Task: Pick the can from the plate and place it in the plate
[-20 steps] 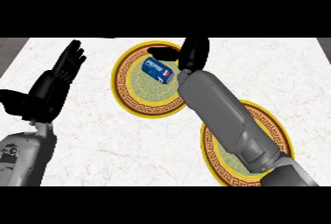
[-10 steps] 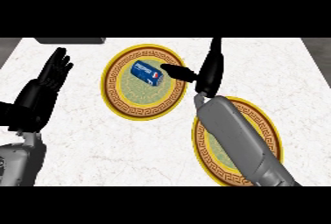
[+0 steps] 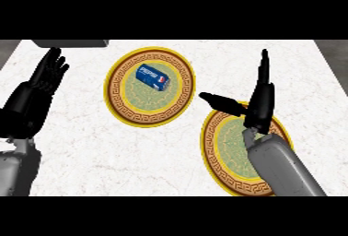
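A blue can (image 3: 152, 78) lies on its side in the upper part of the far plate (image 3: 130, 110), a gold-rimmed plate with a green centre. A second matching plate (image 3: 224, 156) sits nearer, at the right, partly under my right forearm. My right hand (image 3: 257, 101) is open, fingers straight and pointing away, thumb stretched left toward the far plate. It hovers between the two plates, to the right of the can and apart from it. My left hand (image 3: 34, 99) rests open at the left edge, fingers up.
The plates lie on a white marble counter (image 3: 102, 156). A grey object (image 3: 70, 43) shows at the counter's far left edge. The counter's right edge runs near the top right corner.
My right hand has drawn back to the right and nearer, away from the can and off the far plate. The can has not moved on its plate. The left hand has drifted a little to the left.
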You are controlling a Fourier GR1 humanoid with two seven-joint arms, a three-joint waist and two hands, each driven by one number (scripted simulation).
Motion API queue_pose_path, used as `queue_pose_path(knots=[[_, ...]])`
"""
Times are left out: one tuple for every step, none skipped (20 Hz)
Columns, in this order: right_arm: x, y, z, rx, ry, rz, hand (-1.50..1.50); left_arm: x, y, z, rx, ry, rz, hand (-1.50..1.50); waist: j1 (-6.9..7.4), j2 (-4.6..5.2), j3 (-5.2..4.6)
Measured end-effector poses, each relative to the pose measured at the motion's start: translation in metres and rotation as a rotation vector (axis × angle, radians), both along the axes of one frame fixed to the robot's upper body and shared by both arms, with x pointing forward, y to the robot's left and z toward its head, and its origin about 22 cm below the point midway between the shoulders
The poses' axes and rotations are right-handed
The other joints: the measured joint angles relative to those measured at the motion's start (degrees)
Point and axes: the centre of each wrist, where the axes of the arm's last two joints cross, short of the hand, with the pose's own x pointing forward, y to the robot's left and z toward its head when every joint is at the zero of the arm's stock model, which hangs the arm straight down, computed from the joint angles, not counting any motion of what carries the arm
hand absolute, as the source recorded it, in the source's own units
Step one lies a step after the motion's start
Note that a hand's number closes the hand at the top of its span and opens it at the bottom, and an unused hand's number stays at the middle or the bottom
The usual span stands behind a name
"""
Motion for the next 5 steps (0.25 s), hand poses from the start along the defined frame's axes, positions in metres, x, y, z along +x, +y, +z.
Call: queue_pose_path(knots=[[-0.004, -0.005, -0.001, -0.003, 0.002, 0.002, -1.50, 0.000, -0.002, 0.002, 0.001, 0.003, -0.002, 0.00, 0.09, 0.02, 0.00], [-0.010, -0.011, 0.000, -0.011, 0.003, 0.004, -1.50, 0.000, -0.007, 0.001, 0.003, 0.005, -0.003, 0.00, 0.08, 0.04, 0.01], [-0.015, -0.018, -0.001, -0.019, 0.004, 0.001, -1.50, 0.002, -0.006, -0.002, 0.000, 0.006, -0.004, 0.00, 0.09, 0.06, 0.00], [-0.020, -0.024, -0.001, -0.024, 0.003, 0.000, -1.50, 0.003, -0.004, 0.001, 0.001, 0.006, -0.002, 0.00, 0.12, 0.08, 0.00], [-0.025, -0.027, -0.005, -0.037, 0.005, -0.004, -1.50, 0.002, -0.004, 0.000, 0.002, 0.005, 0.000, 0.00, 0.17, 0.09, 0.00]])
